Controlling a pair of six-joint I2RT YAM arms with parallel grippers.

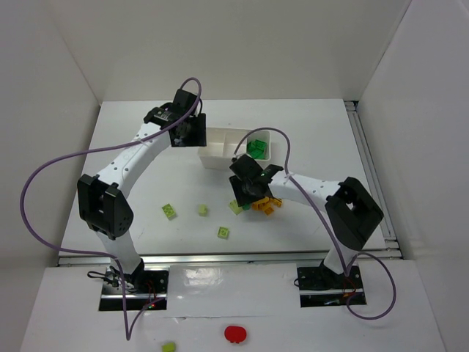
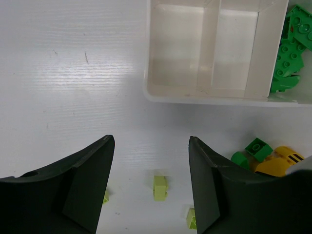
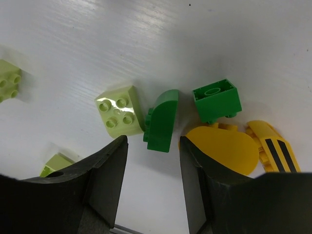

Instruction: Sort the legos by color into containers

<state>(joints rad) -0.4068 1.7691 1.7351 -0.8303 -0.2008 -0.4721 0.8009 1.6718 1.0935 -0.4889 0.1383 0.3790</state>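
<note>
The white tray [image 1: 220, 157] stands at mid-table; its right compartment holds several dark green legos [image 1: 256, 149], and the other two look empty in the left wrist view [image 2: 195, 92]. My right gripper [image 1: 249, 193] is open and low over a cluster of legos. In the right wrist view its jaws [image 3: 152, 141] stand just short of a curved dark green lego [image 3: 162, 121], with a lime lego [image 3: 119, 111] to its left, a square dark green lego [image 3: 217, 99] and orange-yellow legos [image 3: 224, 148] to its right. My left gripper [image 1: 188, 132] is open and empty beside the tray's left end [image 2: 151, 146].
Loose lime legos lie on the table in front of the tray [image 1: 169, 211] [image 1: 202, 210] [image 1: 223, 232]. Lime legos show between my left fingers. A red round object [image 1: 235, 334] and a lime lego [image 1: 168, 347] lie off the table near the arm bases.
</note>
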